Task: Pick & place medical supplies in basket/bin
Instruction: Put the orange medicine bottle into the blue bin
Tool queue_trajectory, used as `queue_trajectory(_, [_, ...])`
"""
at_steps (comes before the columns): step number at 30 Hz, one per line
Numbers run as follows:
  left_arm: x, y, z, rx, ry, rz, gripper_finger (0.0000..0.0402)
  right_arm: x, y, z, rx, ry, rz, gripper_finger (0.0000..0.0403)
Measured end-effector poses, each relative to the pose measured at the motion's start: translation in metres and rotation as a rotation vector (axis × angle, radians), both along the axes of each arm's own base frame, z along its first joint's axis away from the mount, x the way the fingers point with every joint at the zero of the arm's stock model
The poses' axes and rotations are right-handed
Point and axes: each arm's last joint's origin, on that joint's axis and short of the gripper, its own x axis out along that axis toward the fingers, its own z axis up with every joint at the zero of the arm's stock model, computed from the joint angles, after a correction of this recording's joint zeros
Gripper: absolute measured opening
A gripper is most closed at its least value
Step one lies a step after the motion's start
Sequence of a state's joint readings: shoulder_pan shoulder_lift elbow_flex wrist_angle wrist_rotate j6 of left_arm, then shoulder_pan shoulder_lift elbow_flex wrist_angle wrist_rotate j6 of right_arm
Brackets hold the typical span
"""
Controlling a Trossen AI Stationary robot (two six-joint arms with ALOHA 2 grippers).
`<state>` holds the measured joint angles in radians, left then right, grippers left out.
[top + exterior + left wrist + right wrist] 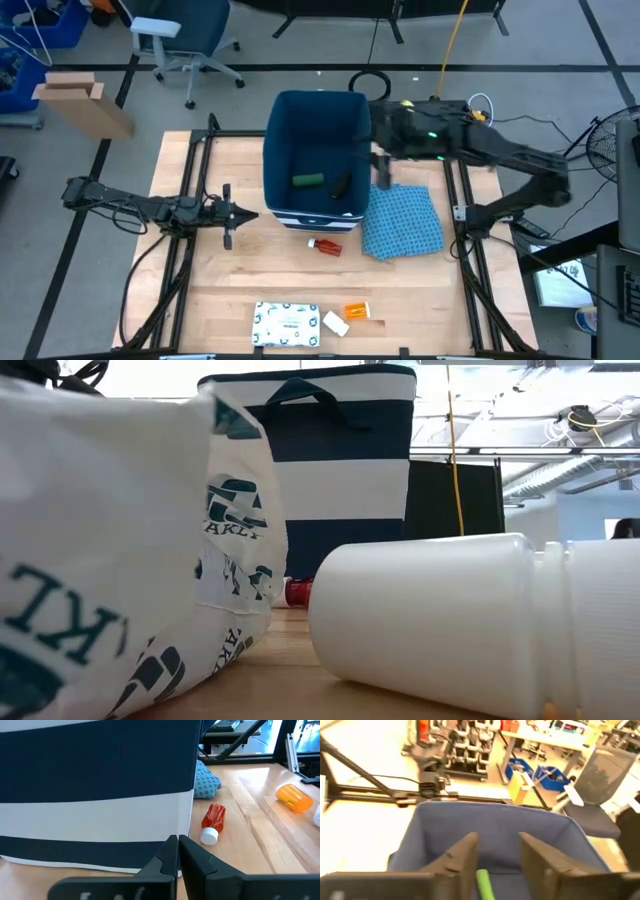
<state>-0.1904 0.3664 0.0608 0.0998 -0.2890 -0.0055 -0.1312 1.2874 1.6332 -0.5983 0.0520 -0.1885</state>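
The dark-blue bin (pixel 315 130) stands at the table's far middle, and a green cylinder (pixel 307 181) lies on its floor. My right gripper (pixel 497 857) hangs open above the bin's right rim, with nothing between its fingers. My left gripper (pixel 235 213) waits shut at the left of the bin (pixel 95 795), close to its wall. A red-white tube (pixel 324 245) lies on the table just in front of the bin. Near the front edge lie a white speckled packet (pixel 286 324), an orange pill bottle (pixel 357 312) and a small white piece (pixel 336 323).
A blue patterned cloth (pixel 403 222) lies to the right of the bin, under my right arm. In the low view the packet (pixel 100 560) and the white piece (pixel 450 630) fill the foreground. Bare wood lies between the tube and the front items.
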Motion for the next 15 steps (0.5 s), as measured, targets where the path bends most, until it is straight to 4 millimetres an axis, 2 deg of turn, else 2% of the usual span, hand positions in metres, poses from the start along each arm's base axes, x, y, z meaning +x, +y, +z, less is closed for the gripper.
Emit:
queue_trajectory(5, [0.000, 0.000, 0.000, -0.004, -0.001, 0.001, 0.0019, -0.040, 0.023, -0.014, 0.006, -0.065, 0.078, 0.0015])
queue_trajectory(10, [0.000, 0.000, 0.000, -0.004, -0.002, 0.001, 0.0019, -0.066, 0.040, -0.055, 0.040, -0.134, 0.152, 0.0010])
queue_trajectory(15, [0.000, 0.001, 0.000, 0.017, -0.001, 0.017, 0.0019, -0.085, 0.056, -0.111, 0.075, -0.206, 0.271, 0.0003])
